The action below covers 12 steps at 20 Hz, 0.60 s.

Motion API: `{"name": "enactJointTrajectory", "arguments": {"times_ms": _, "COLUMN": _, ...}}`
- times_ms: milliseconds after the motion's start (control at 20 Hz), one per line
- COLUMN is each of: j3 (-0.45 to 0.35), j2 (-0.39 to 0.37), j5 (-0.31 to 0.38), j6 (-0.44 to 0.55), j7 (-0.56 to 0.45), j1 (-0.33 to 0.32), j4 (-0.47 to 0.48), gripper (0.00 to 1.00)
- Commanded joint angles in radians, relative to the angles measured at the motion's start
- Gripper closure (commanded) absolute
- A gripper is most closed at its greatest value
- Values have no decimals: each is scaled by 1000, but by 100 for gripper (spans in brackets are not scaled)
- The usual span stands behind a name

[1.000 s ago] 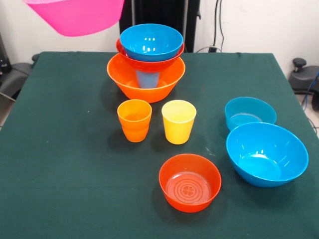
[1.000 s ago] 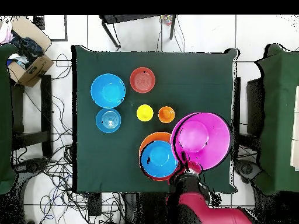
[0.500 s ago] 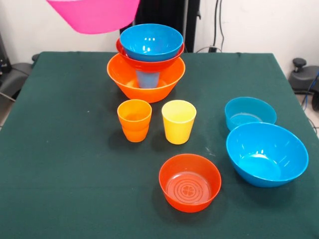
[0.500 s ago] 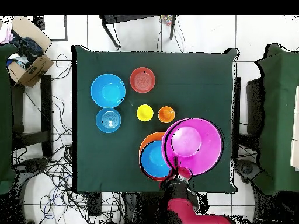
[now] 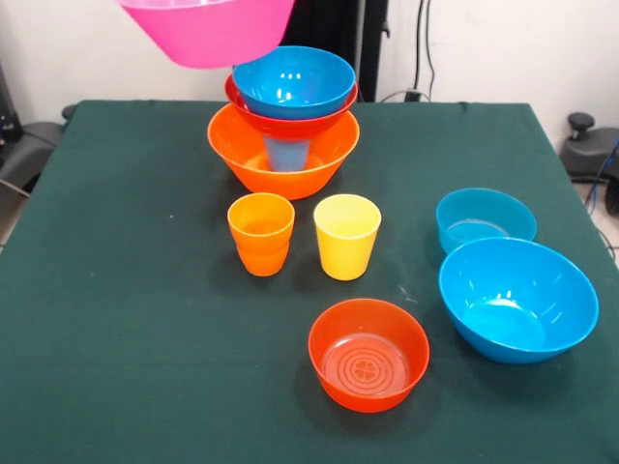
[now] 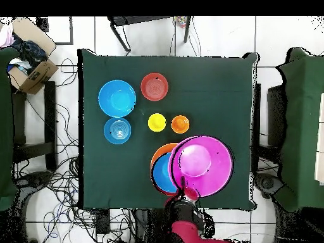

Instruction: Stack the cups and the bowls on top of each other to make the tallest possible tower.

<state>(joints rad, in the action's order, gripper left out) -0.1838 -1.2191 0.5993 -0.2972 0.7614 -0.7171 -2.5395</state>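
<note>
Front view: dark green tabletop [image 5: 116, 290], white wall behind with hanging cables. No writing legible. Tower [image 5: 283, 121] at the far centre: big orange bowl, blue cup inside, red-orange bowl, blue bowl on top. Big pink bowl [image 5: 208, 29] held aloft, upper left of it.

Overhead view: tiled floor, cardboard box [image 6: 30, 66]. Pink bowl overlaps the tower; pincer [image 6: 183, 190] at its rim, gripping it.

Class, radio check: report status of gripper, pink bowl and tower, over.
Gripper at pink bowl rim, grip closed. Bowl aloft, partly over tower, not down. Two cups, three bowls loose on table; none in the way.
</note>
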Motion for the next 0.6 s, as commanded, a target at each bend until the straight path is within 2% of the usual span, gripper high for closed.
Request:
{"name": "enactJointTrajectory", "arguments": {"times_ms": 50, "j3": 207, "j2": 140, "j5": 18, "j6": -124, "j7": 137, "j1": 133, "j4": 60, "gripper": 100}}
{"name": "enactJointTrajectory", "arguments": {"times_ms": 400, "j3": 316, "j2": 209, "j5": -5, "j6": -193, "j7": 149, "j1": 233, "j4": 73, "gripper": 100}}
{"name": "enactJointTrajectory", "arguments": {"times_ms": 600, "j3": 338, "j2": 205, "j5": -8, "j6": -176, "j7": 153, "j1": 268, "j4": 85, "gripper": 100}}
